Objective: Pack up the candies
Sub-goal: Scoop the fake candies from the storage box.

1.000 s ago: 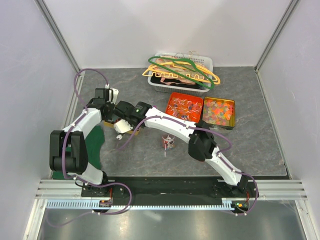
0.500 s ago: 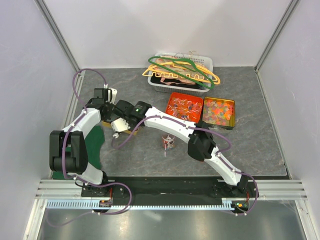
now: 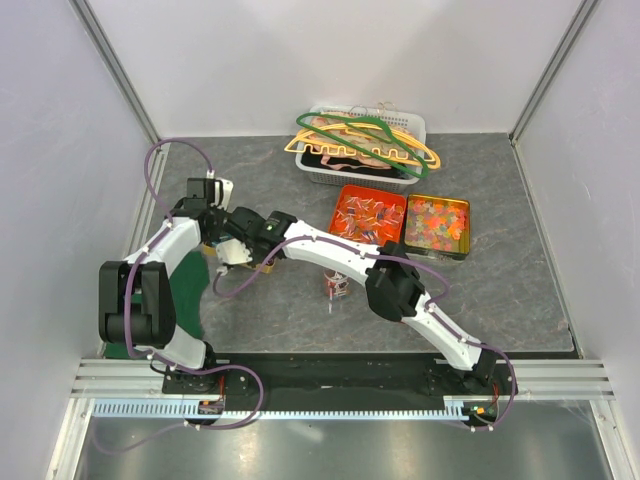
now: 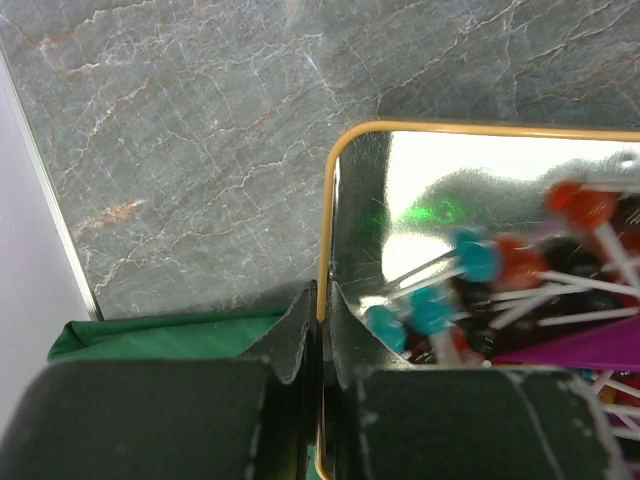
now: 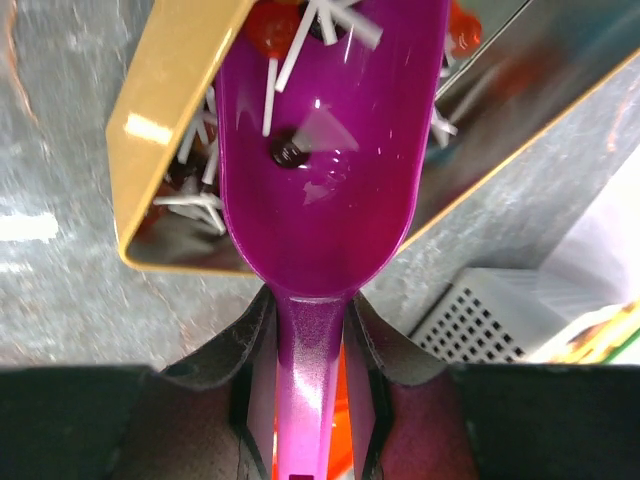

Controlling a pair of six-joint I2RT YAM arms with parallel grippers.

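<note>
Grey marble table (image 4: 200, 130) below; my left gripper (image 4: 322, 302) pinches the tin (image 4: 331, 200) rim, my right gripper (image 5: 306, 318) clamps a purple scoop (image 5: 320, 200) over its red-and-teal stick candies (image 4: 478, 262), blurred and half hidden at lower right.

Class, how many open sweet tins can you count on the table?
3. An orange tin and a yellow tin sit side by side before the basket; a gold-rimmed tin lies at the left, partly under the arms, which may hide others.

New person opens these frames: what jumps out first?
The purple scoop in the right tool is dipped into a gold-rimmed tin of stick sweets, left of centre, whose rim the left tool pinches. At the back, bright hangers are heaped on a white basket.
</note>
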